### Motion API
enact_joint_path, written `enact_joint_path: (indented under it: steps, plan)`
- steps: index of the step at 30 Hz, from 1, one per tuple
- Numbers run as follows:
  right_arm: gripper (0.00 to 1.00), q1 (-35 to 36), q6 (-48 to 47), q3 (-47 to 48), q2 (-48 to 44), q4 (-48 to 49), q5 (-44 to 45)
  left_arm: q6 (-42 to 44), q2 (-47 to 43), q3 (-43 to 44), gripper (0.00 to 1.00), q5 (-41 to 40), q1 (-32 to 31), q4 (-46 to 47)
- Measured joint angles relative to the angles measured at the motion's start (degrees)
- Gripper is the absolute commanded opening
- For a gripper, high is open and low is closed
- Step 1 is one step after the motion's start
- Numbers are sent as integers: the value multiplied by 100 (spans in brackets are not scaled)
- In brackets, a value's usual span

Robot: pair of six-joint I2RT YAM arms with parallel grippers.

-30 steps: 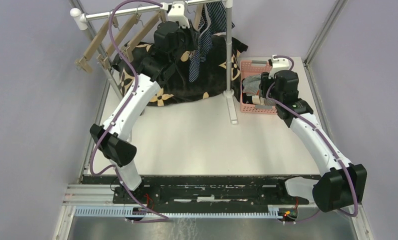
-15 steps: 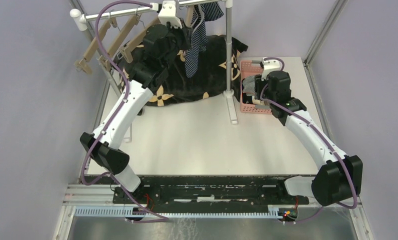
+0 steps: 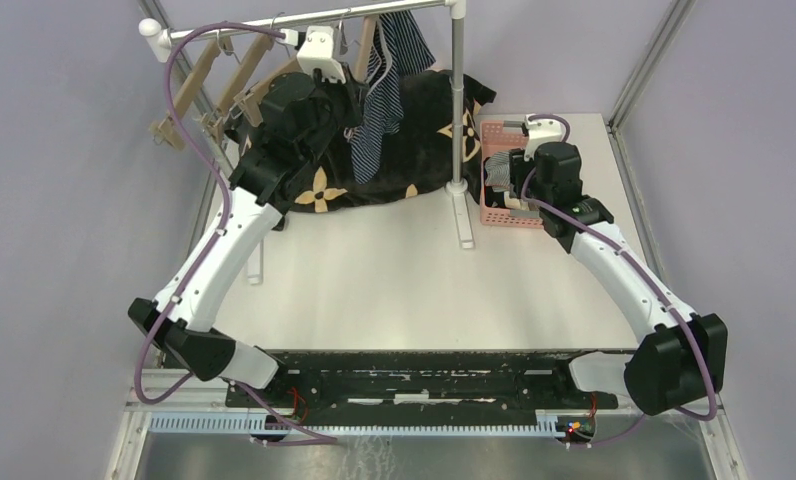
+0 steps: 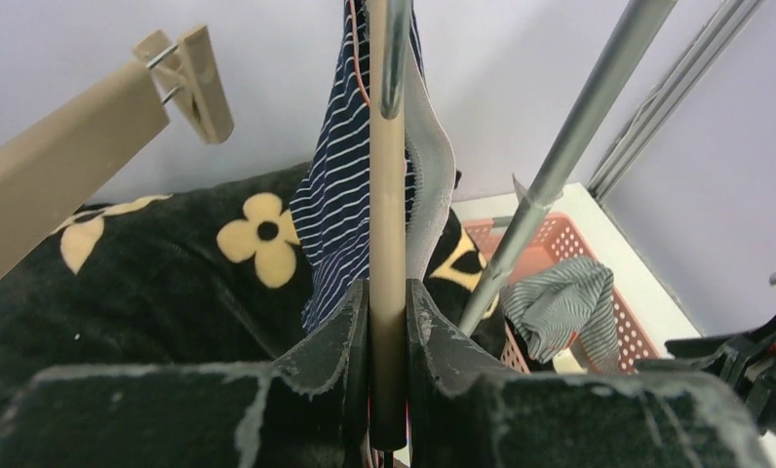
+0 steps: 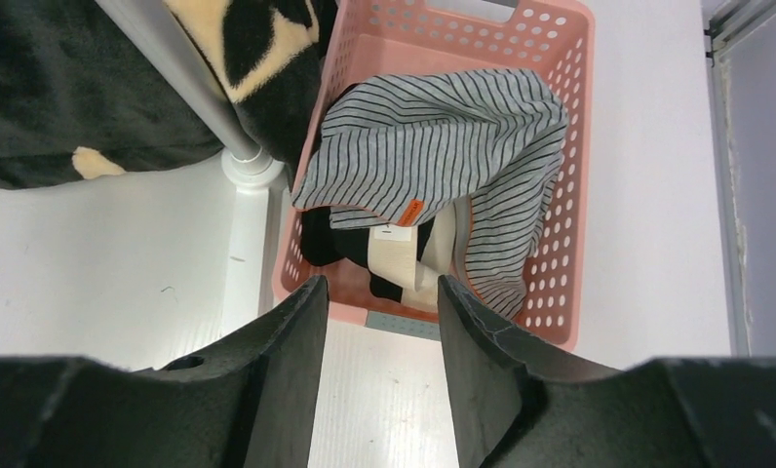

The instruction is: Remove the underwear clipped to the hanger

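Note:
Navy underwear with thin light stripes (image 4: 340, 185) hangs clipped to a tan hanger (image 4: 387, 195) on the rail. My left gripper (image 4: 388, 292) is shut on that hanger's bar, and from above it (image 3: 352, 90) sits high beside the navy underwear (image 3: 374, 110). Grey-white striped underwear (image 5: 443, 136) lies in the pink basket (image 5: 560, 195) on top of black underwear (image 5: 326, 239). Just above the basket's near rim, my right gripper (image 5: 382, 288) is open and holds nothing.
The rail (image 3: 274, 25) and its upright pole (image 3: 458, 100) stand at the back. Empty tan clip hangers (image 3: 194, 90) hang at the rail's left. A big black cloth with tan flowers (image 3: 424, 140) lies under the rail, beside the basket (image 3: 494, 135).
My left arm has swung left and toward the front, carrying the hanger and navy underwear with it. The right arm shifted slightly left over the basket, then stayed.

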Motion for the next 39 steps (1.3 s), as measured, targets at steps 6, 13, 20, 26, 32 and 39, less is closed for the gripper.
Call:
enact_joint_path:
  steps: [6,13,20,26,32,39]
  plan:
    - [57,0,4,17,-68,-4,50,4,-302,-219,3,4,0,-426]
    - [72,0,15,26,-142,-46,-223,2,-1005,-1438,3,605,-7,-787]
    - [76,0,168,352,-170,-92,-1392,13,-2452,-2983,3,1196,-31,-1425]
    - [84,0,297,658,-210,-55,-2767,116,-3882,-3768,3,1773,-33,-1639]
    - [85,0,400,1078,-162,81,-4747,367,-4524,-4330,3,2599,-33,-1624]
    - [85,9,887,1252,118,850,-6461,518,-4190,-4522,3,3230,-37,-1764]
